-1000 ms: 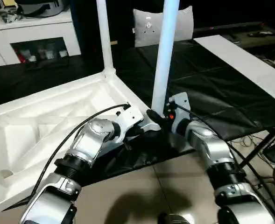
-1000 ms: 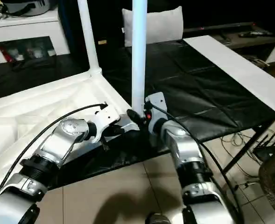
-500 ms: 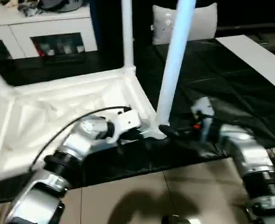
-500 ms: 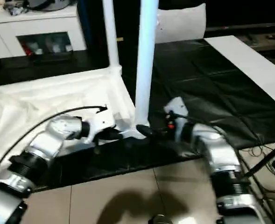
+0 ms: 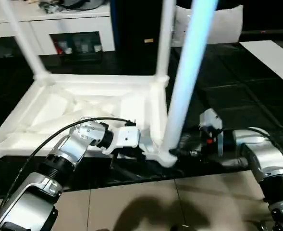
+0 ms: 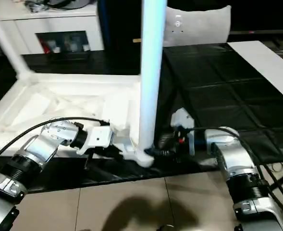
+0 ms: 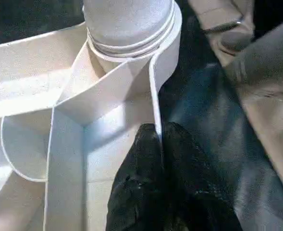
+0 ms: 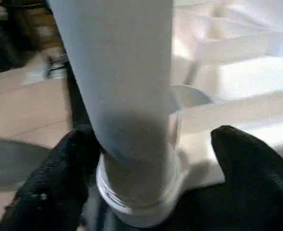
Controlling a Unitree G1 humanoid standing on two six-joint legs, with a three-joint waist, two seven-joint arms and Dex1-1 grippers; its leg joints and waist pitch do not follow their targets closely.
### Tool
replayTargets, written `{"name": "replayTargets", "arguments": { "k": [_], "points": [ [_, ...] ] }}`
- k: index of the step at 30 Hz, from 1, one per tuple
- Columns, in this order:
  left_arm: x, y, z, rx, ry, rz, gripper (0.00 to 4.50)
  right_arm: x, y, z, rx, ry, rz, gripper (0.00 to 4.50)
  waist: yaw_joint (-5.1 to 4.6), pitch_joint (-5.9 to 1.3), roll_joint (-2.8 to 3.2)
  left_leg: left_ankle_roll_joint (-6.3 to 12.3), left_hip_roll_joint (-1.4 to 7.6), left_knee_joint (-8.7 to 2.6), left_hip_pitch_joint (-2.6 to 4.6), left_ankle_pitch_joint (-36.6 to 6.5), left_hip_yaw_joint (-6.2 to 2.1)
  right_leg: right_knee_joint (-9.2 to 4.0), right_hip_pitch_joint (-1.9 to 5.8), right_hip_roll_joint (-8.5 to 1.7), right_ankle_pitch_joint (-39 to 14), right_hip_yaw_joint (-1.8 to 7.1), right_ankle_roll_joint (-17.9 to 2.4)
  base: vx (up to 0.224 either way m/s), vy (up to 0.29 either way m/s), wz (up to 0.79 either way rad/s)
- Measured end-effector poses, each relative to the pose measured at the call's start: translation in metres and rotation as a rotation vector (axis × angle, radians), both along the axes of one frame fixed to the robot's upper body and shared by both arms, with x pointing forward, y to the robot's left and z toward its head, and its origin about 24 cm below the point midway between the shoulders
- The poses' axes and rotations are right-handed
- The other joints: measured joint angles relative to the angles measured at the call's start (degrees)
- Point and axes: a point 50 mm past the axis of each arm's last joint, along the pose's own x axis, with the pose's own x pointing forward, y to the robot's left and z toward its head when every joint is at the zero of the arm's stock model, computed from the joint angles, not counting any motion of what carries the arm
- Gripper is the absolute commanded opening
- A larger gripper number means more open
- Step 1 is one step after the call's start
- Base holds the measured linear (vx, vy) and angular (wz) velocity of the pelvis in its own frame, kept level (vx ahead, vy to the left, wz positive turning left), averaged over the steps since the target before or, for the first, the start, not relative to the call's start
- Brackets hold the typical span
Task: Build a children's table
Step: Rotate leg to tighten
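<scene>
Nearest the robot, the right gripper point(image 8: 146, 187) straddles the base of the near leg point(image 5: 187, 82); its two black fingers point(image 8: 247, 168) are spread either side of the tube, one close against it, the other standing a little off, so it brackets the leg and does not clamp it. The threaded collar at the foot of that leg sits in the rounded corner socket point(image 5: 166, 156) of the upturned table top point(image 5: 83, 103). Just beside it, the left gripper point(image 7: 160, 159) is pressed together on the thin side wall of the top, next to the socket, pinning the corner.

The step in hand looks like seating or screwing this leg home while the left arm steadies the top. Threads show above the socket rim, so it is probably not fully down; the next move likely calls for closing on the tube and turning it while the left keeps the corner braced.

Farther back, two more legs point(image 5: 163, 38) stand upright in the far corners, with the white cabinet point(image 5: 64, 29) behind.
</scene>
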Motion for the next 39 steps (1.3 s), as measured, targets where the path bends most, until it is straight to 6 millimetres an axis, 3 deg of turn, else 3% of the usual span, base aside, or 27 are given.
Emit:
{"name": "replayTargets", "arguments": {
  "k": [1,4,7,19,24,27,30,34,39],
  "points": [
    [-0.001,0.0,0.0,0.002,0.004,-0.01,0.0,-0.001,0.001,-0.001,-0.001,0.012,0.014,3.68,0.13,-0.02,-0.03,0.0,0.0,0.01,0.01,0.0,0.03,0.0,0.0,0.0,0.0,0.03,0.0,0.0,0.0,0.0],
    [-0.004,-0.002,0.0,0.004,0.012,-0.041,0.0,-0.003,0.003,-0.002,0.001,0.031,0.045,3.61,0.55,-0.02,-0.13,0.0,0.0,0.08,0.01,0.0,0.14,0.01,-0.02,-0.01,0.0,0.2,-0.01,0.0,0.0,0.0],
    [-0.005,-0.002,0.0,0.004,0.022,-0.052,0.0,-0.003,0.007,-0.002,0.001,0.038,0.075,3.26,0.71,-0.03,-0.2,0.0,0.0,0.12,0.03,0.0,0.2,0.04,-0.03,0.03,0.01,0.39,0.0,0.0,0.0,0.0],
    [-0.006,-0.003,0.0,-0.001,0.037,-0.063,0.0,-0.006,0.012,-0.004,0.02,0.103,0.137,2.27,0.83,-0.04,-0.37,0.0,0.04,0.19,0.06,0.0,0.68,0.06,-0.08,0.06,0.0,0.8,0.0,0.0,0.0,0.0],
    [-0.008,-0.003,-0.001,-0.027,0.086,-0.022,0.0,-0.006,0.015,-0.004,0.021,0.094,0.124,2.08,0.73,-0.07,-0.43,0.0,0.07,0.18,0.11,0.0,0.8,0.08,-0.1,0.05,0.0,0.86,0.0,0.0,0.0,0.0],
    [-0.007,0.002,-0.003,-0.032,0.133,0.062,0.0,-0.003,0.02,-0.007,0.017,0.087,0.074,2.04,-0.07,-0.15,-0.56,-0.02,0.09,0.23,0.2,0.0,0.89,0.13,-0.1,0.06,-0.02,0.91,0.06,0.0,0.0,0.0],
    [0.0,0.005,-0.004,-0.043,0.13,0.213,0.0,0.008,0.029,-0.009,0.026,0.074,-0.086,2.02,-1.42,-0.14,-0.69,-0.04,0.08,0.33,0.5,0.01,1.01,0.1,-0.03,0.08,-0.07,0.97,0.2,0.0,0.0,0.0],
    [0.009,-0.003,-0.008,-0.083,0.114,0.423,0.0,0.028,0.04,-0.011,0.032,0.069,-0.353,2.0,-4.06,-0.13,-0.86,-0.04,0.04,0.5,0.61,0.0,1.01,-0.12,-0.06,0.07,-0.13,0.82,0.29,0.0,0.0,0.0],
    [0.018,-0.018,-0.009,-0.118,0.083,0.626,0.0,0.05,0.057,-0.012,0.042,0.064,-0.606,2.0,-6.44,-0.07,-1.04,-0.04,0.05,0.65,0.47,0.0,0.79,-0.54,-0.05,0.08,-0.14,0.04,0.31,0.0,0.0,0.0]
  ]
}}
